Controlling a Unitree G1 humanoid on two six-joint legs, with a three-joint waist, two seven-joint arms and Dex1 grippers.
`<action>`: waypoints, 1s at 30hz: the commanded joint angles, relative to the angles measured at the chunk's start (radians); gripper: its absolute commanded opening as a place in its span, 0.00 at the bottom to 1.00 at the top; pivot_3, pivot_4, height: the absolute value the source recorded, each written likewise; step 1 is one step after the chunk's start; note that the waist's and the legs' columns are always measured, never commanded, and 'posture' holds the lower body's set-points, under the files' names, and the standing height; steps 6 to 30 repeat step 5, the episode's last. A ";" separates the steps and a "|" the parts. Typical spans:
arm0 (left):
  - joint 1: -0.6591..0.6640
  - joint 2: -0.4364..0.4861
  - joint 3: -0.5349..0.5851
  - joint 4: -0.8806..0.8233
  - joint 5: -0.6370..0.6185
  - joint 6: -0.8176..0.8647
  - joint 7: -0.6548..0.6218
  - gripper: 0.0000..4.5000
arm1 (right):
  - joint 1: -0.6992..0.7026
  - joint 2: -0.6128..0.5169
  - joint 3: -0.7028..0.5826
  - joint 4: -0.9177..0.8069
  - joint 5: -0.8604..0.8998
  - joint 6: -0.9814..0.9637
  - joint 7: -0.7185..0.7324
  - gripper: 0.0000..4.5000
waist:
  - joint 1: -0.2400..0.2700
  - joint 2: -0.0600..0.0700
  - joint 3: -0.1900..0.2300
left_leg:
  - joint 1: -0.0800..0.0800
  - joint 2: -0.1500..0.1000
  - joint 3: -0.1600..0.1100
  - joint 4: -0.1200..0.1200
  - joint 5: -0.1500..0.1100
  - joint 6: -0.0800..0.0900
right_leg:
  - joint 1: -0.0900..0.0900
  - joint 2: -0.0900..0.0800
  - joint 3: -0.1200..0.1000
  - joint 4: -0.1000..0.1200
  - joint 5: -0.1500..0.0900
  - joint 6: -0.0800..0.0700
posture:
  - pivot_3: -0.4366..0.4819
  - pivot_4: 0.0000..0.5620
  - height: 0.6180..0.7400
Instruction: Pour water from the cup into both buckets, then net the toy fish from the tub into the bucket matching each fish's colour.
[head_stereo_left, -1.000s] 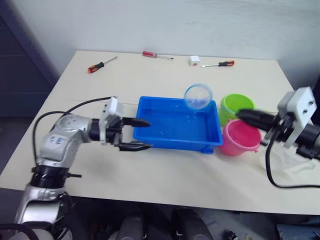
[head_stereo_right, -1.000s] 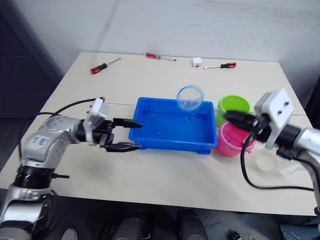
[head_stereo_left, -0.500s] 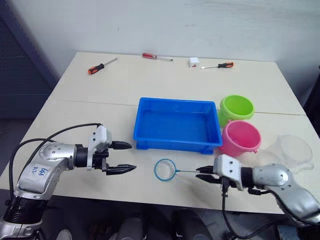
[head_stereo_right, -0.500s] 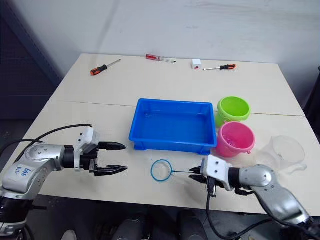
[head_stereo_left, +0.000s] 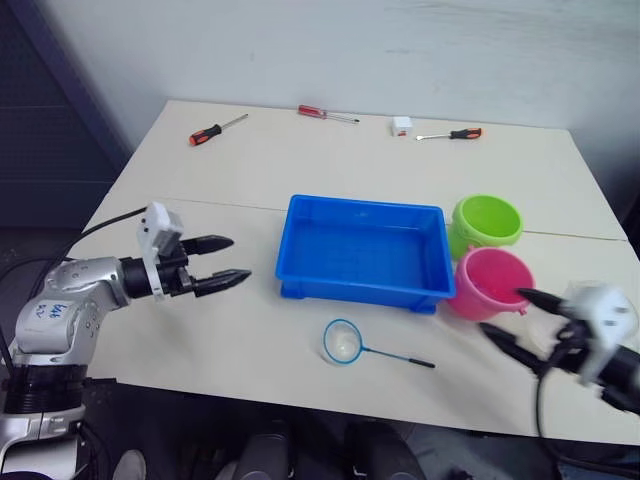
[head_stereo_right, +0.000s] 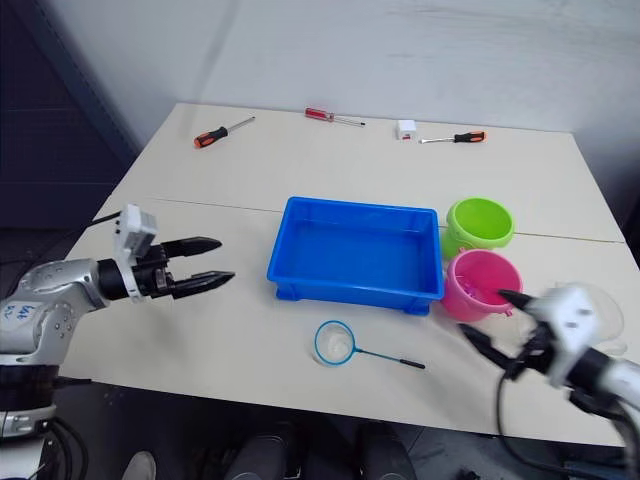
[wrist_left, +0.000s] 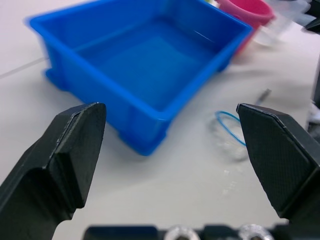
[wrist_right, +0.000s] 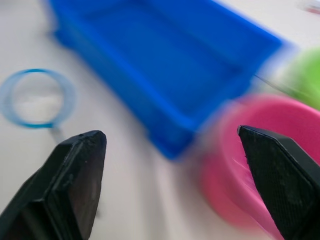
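On the table, at the blue tub's 6 o'clock, lies the net; both grippers' jaws gape empty.

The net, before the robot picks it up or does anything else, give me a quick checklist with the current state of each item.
1. Net free on the table, near side of the tub: ok.
2. Right gripper open and empty: ok.
3. Left gripper open and empty: ok.
4. Tub holds no visible fish: ok, though tiny ones could be missed.
5. Green bucket and pink bucket upright beside the tub: ok.
6. Fish sorted by colour inside the buckets: cannot tell.
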 joint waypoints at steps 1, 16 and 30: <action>-0.043 0.004 -0.010 0.034 0.025 -0.060 -0.027 1.00 | 0.105 0.034 -0.186 -0.016 0.024 -0.002 0.001 0.99 | -0.003 0.000 0.000 | 0.000 0.000 0.000 0.000 0.000 0.001 | 0.000 0.000 0.001 0.000 0.000 0.000 | 0.48 0.27 1.00; -0.081 0.002 -0.039 0.072 0.036 -0.084 -0.070 1.00 | 0.224 0.072 -0.269 -0.016 -0.001 -0.053 0.027 0.99 | -0.005 0.000 0.000 | 0.003 0.000 0.001 -0.004 0.000 -0.001 | 0.000 0.000 0.001 -0.003 0.000 -0.001 | 0.48 0.27 1.00; -0.081 0.002 -0.039 0.072 0.036 -0.084 -0.070 1.00 | 0.224 0.072 -0.269 -0.016 -0.001 -0.053 0.027 0.99 | -0.005 0.000 0.000 | 0.003 0.000 0.001 -0.004 0.000 -0.001 | 0.000 0.000 0.001 -0.003 0.000 -0.001 | 0.48 0.27 1.00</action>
